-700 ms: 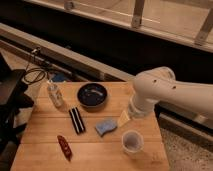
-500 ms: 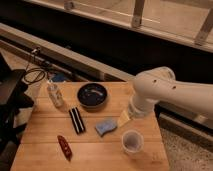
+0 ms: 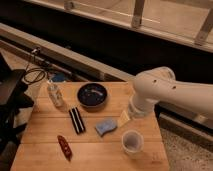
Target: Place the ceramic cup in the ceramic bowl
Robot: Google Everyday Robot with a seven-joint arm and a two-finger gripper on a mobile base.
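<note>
The ceramic cup (image 3: pixel 132 142) is a small pale cylinder standing upright on the wooden table (image 3: pixel 45 135), near its front right corner. The ceramic bowl (image 3: pixel 92 96) is round, dark and glossy, and sits at the back middle of the table. My white arm (image 3: pixel 155 92) reaches in from the right over the table's right side. My gripper (image 3: pixel 125 118) hangs below it, just above and behind the cup and to the right of the bowl. It touches neither.
A slim clear bottle with a white cap (image 3: pixel 55 94) stands left of the bowl. A black flat bar (image 3: pixel 76 120), a blue sponge (image 3: pixel 106 126) and a red packet (image 3: pixel 64 146) lie on the table. Cables (image 3: pixel 31 75) hang at the back left.
</note>
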